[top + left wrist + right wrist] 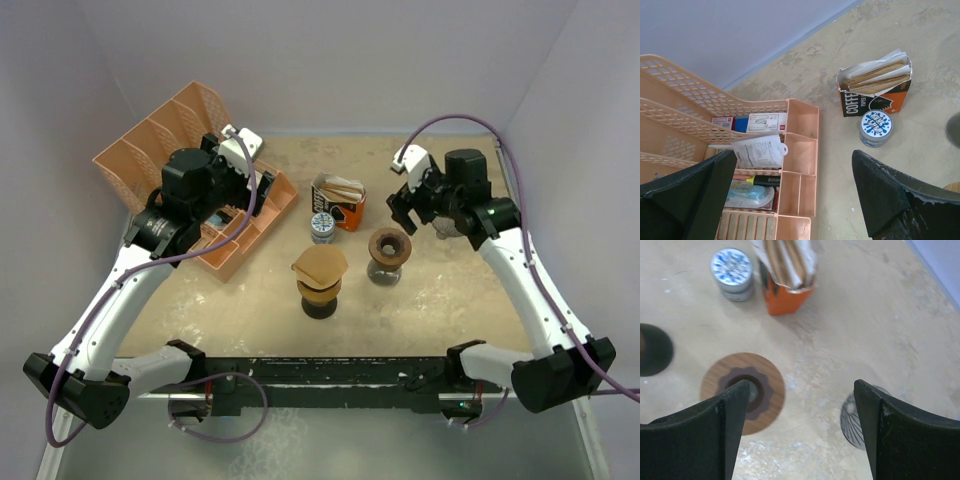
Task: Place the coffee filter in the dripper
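A tan paper coffee filter (320,264) sits in the top of a brown dripper (321,292) at the table's middle. A second dripper with a wooden ring (388,247) stands to its right with nothing in it; it also shows in the right wrist view (765,400). An orange box of filters (340,201) stands behind them. My left gripper (257,190) is open and empty above the peach organizer (235,250). My right gripper (405,208) is open and empty just behind and right of the wooden-ring dripper.
A blue-and-white tin (322,227) stands beside the filter box (875,92). A clear ribbed glass piece (851,419) lies by my right gripper (801,390). The organizer (800,165) holds papers and a highlighter under my left gripper (794,155).
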You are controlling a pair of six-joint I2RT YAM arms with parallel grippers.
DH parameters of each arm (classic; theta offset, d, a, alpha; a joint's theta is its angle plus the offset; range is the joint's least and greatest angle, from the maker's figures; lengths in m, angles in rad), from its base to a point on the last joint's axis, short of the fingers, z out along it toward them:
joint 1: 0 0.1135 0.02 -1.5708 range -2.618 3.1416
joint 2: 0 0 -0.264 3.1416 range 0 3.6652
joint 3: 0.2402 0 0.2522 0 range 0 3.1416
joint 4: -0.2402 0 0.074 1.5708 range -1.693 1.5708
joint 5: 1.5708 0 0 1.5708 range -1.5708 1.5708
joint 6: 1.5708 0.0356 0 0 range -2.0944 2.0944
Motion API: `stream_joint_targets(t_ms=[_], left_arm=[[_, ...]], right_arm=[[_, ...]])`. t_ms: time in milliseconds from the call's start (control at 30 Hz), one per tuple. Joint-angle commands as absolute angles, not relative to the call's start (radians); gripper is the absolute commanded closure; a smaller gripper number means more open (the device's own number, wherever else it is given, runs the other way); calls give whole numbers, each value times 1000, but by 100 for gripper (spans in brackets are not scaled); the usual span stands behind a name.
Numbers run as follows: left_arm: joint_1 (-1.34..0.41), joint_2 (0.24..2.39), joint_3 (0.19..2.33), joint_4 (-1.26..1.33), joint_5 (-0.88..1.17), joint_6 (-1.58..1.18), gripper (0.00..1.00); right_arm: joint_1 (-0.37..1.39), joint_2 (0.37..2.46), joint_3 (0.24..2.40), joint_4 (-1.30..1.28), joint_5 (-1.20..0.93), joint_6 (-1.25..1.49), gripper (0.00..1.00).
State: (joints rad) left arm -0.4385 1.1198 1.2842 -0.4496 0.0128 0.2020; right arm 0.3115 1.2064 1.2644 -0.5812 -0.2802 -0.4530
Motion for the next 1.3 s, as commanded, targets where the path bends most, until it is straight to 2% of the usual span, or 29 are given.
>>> stream_joint_targets(t_ms=[0, 333, 600, 1000, 1267], left_arm=[[-434, 1100, 1302, -419, 17, 205, 0], [-434, 1123, 1323, -428, 48, 197, 0], [-433, 1121, 1325, -431, 64, 199, 0], [-435, 1124, 1325, -431, 75, 202, 0], [-433, 1128, 1329, -432, 78, 202, 0]], right_arm=[[172, 1228, 1304, -562, -240, -430, 14], [-143, 1389, 1293, -536, -265, -553, 19], [-290, 1521, 1273, -513, -288, -634, 24], [-332, 1680, 1308, -531, -463, -653, 33], [-332, 1743, 1317, -494, -494, -617, 46]])
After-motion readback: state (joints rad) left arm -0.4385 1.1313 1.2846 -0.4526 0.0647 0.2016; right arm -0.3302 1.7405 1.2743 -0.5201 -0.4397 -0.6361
